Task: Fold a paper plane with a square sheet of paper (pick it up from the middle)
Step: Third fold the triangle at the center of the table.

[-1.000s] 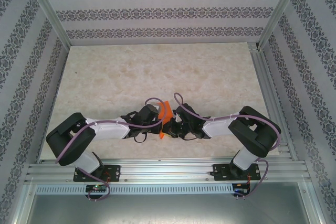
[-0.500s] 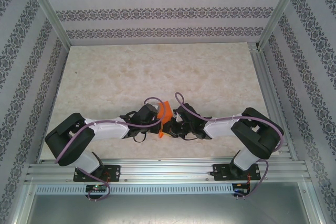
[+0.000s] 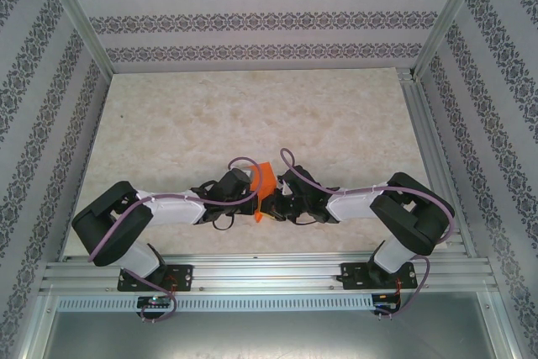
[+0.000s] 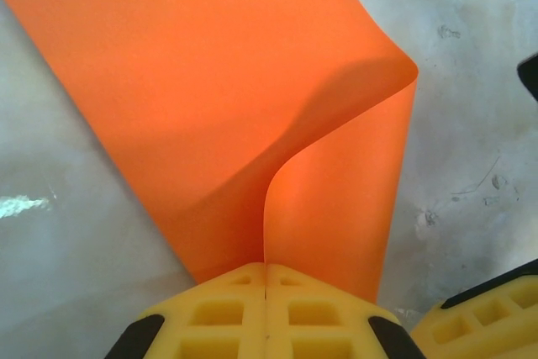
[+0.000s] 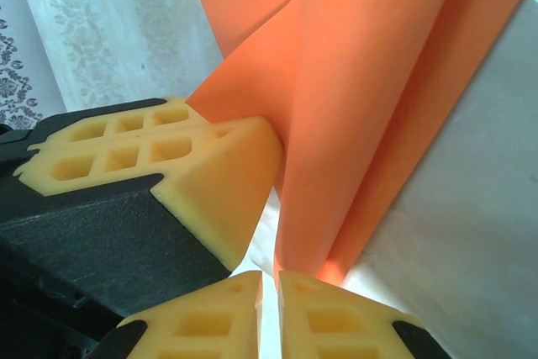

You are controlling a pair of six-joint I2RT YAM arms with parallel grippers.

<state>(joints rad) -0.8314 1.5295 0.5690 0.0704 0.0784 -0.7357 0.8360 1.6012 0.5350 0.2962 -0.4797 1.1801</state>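
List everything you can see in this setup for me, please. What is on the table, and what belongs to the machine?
sheet of paper: one, bright orange, partly folded and curled, held up by the left gripper near the table's front edge
table: one, pale marbled beige, under the arms
walls: three, white with dark floral stripes, around the back and sides
frame rails: several, silver metal, along the near edge and up the corners
cables: two, purple, looping along the arms
left arm: one, black and white, reaching in from the left
right arm: one, black and white, reaching in from the right
left gripper: one, yellow fingers, shut on the sheet
right gripper: one, yellow fingers, slightly open near the sheet's lower edge
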